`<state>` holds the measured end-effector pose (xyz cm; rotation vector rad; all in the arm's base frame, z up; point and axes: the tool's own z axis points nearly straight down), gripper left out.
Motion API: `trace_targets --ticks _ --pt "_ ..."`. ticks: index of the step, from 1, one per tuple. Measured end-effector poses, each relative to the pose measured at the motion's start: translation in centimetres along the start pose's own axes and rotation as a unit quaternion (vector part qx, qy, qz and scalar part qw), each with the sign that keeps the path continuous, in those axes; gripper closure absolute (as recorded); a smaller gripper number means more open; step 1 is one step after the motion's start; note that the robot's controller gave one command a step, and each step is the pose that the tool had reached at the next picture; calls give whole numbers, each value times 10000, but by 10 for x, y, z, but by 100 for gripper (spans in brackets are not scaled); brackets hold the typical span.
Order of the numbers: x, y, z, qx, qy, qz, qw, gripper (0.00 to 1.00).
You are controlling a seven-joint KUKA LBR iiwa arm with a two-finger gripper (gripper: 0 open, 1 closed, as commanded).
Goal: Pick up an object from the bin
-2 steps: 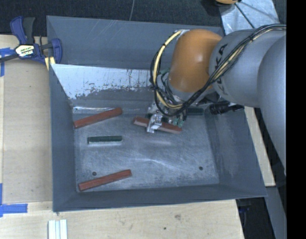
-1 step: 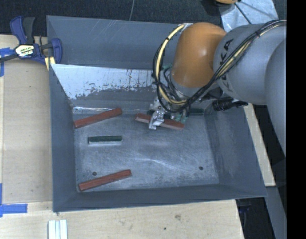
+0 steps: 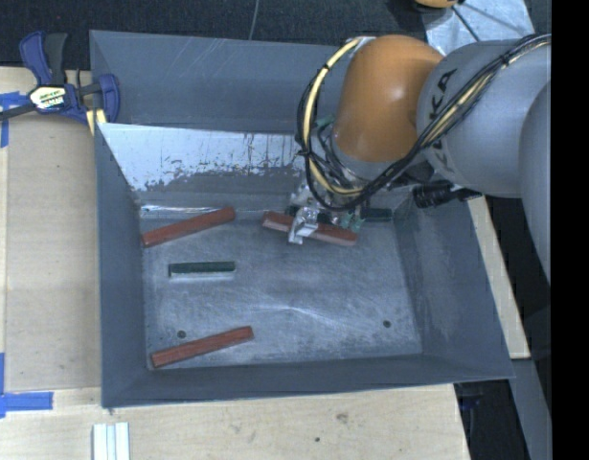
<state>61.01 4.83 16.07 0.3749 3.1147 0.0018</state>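
The claw (image 3: 306,224) is low over the reddish-brown bar (image 3: 275,223) at the bin's (image 3: 117,257) far right, probably the grasp step. Whether it is spread or pinching, I cannot tell. Next it needs a firm grip and a straight lift.

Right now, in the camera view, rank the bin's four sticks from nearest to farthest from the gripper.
1. Back-right red-brown stick, at the gripper.
2. Back-left red-brown stick and dark green stick, mid-left: too close to call.
3. Front-left red-brown stick, farthest.
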Motion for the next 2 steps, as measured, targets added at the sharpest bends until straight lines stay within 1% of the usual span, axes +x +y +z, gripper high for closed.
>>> trace_targets --ticks 2 --pt "0 0 -19 0 -4 -1 10000 100"
